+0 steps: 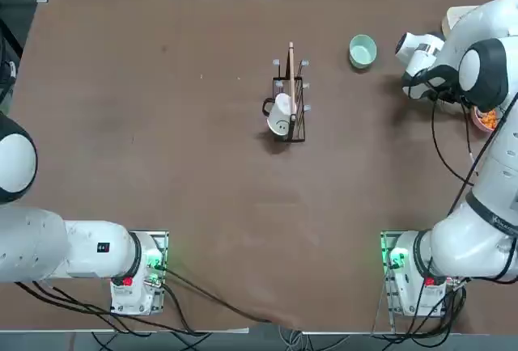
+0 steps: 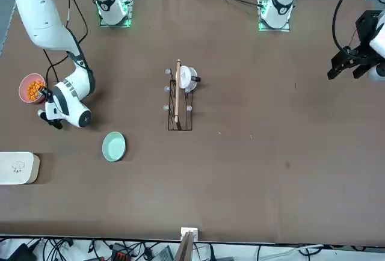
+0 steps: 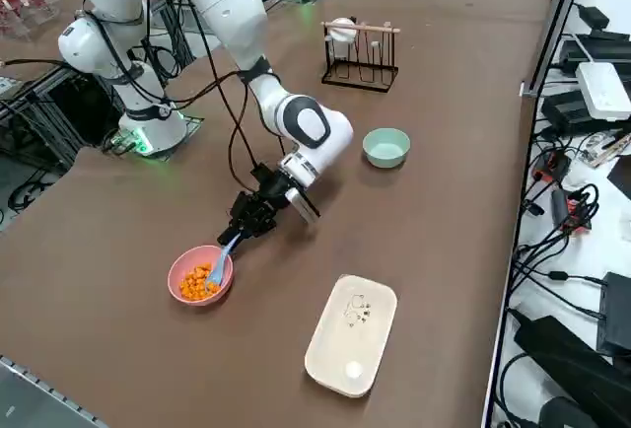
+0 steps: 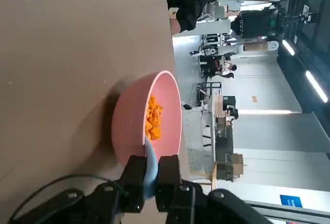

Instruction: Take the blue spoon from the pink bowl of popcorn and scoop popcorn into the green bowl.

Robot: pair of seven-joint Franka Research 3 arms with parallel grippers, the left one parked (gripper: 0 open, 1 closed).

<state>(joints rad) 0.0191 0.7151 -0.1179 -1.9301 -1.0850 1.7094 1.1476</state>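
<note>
The pink bowl (image 3: 200,276) of orange popcorn (image 3: 200,281) sits near the table's right edge. It also shows in the wrist view as pink bowl (image 4: 139,123) and, partly hidden by the arm, in the top view (image 1: 486,119). The blue spoon (image 3: 221,261) leans on the bowl's rim with its scoop in the popcorn. My right gripper (image 3: 240,234) is shut on the spoon's handle (image 4: 150,166) just outside the rim. The green bowl (image 3: 385,147) stands apart, farther along the table, also seen in the top view (image 1: 363,51) and front view (image 2: 113,146).
A white rounded-square box (image 3: 351,333) lies beside the pink bowl near the table's edge. A black wire rack (image 1: 290,108) with a wooden bar and a white smiley mug (image 1: 280,119) stands mid-table. Cables trail from my right arm across the surface.
</note>
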